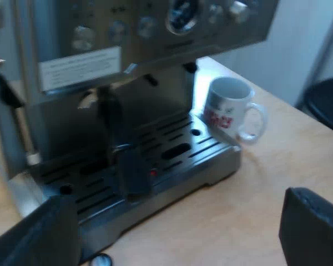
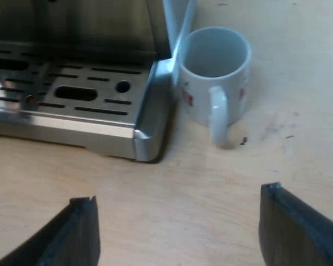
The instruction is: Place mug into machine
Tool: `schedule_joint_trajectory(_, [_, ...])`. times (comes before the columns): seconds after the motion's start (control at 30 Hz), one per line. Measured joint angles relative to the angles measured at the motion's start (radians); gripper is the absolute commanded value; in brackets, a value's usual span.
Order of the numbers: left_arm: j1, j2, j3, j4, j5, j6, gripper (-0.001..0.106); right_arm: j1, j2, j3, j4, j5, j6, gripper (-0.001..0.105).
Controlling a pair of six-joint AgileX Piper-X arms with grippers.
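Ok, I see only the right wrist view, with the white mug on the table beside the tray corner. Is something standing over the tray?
Observer: Yes: the dark holder handle, locked into the steel espresso machine, reaches over the slotted metal drip tray.
Operator: And what is beyond the white ceramic mug?
Observer: A dark round seat, past the wooden table's edge.

White mug [image 2: 213, 77], red print
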Motion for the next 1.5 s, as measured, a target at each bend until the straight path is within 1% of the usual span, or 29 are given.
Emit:
schedule_joint_trajectory(0.07, [-0.037,0.031,0.000,-0.025,0.013,0.000,0.079,0.000,0.025,-0.002,-0.003,-0.021,-0.006,0.062])
schedule_joint_trajectory(0.27, [-0.132,0.110,0.000,-0.058,0.021,0.000,0.079,0.000,0.078,-0.002,-0.020,-0.037,-0.006,0.062])
schedule_joint_trajectory(0.33, [-0.145,0.124,0.000,-0.062,0.022,0.000,0.079,0.000,0.090,-0.002,-0.034,-0.039,-0.006,0.062])
schedule_joint_trajectory(0.7, [-0.147,0.133,0.000,-0.069,0.022,0.000,0.079,0.000,0.161,-0.002,-0.056,-0.043,-0.006,0.062])
schedule_joint_trajectory(0.8, [-0.147,0.133,0.000,-0.069,0.022,0.000,0.079,0.000,0.188,0.021,-0.067,-0.043,-0.006,0.062])
schedule_joint_trajectory(1.0, [-0.147,0.133,0.000,-0.069,0.022,0.000,0.079,0.000,0.215,0.138,-0.136,-0.043,-0.001,0.062])
schedule_joint_trajectory(1.07, [-0.147,0.133,0.000,-0.069,0.022,0.000,0.079,0.000,0.215,0.194,-0.200,-0.043,-0.001,0.062])
schedule_joint_trajectory(1.1, [-0.147,0.133,0.000,-0.069,0.022,0.000,0.079,0.000,0.215,0.202,-0.210,-0.043,-0.001,0.062])
schedule_joint_trajectory(1.17, [-0.147,0.133,0.000,-0.069,0.022,0.000,0.079,0.000,0.215,0.258,-0.291,-0.043,-0.001,0.062])
schedule_joint_trajectory(1.2, [-0.147,0.133,0.000,-0.069,0.022,0.000,0.079,0.000,0.215,0.267,-0.315,-0.043,-0.001,0.062])
schedule_joint_trajectory(1.3, [-0.147,0.133,0.000,-0.069,0.022,0.000,0.079,0.000,0.215,0.336,-0.449,-0.043,-0.001,0.062])
schedule_joint_trajectory(1.37, [-0.147,0.133,0.000,-0.069,0.022,0.000,0.079,0.000,0.215,0.394,-0.569,-0.043,-0.001,0.062])
schedule_joint_trajectory(1.4, [-0.147,0.133,0.000,-0.069,0.022,0.000,0.079,0.000,0.215,0.411,-0.603,-0.037,-0.001,0.062])
schedule_joint_trajectory(1.47, [-0.147,0.133,0.000,-0.069,0.022,0.000,0.079,0.000,0.215,0.474,-0.713,-0.018,-0.001,0.062])
schedule_joint_trajectory(1.5, [-0.147,0.133,0.000,-0.069,0.022,0.000,0.079,0.000,0.215,0.484,-0.742,-0.015,-0.001,0.062])
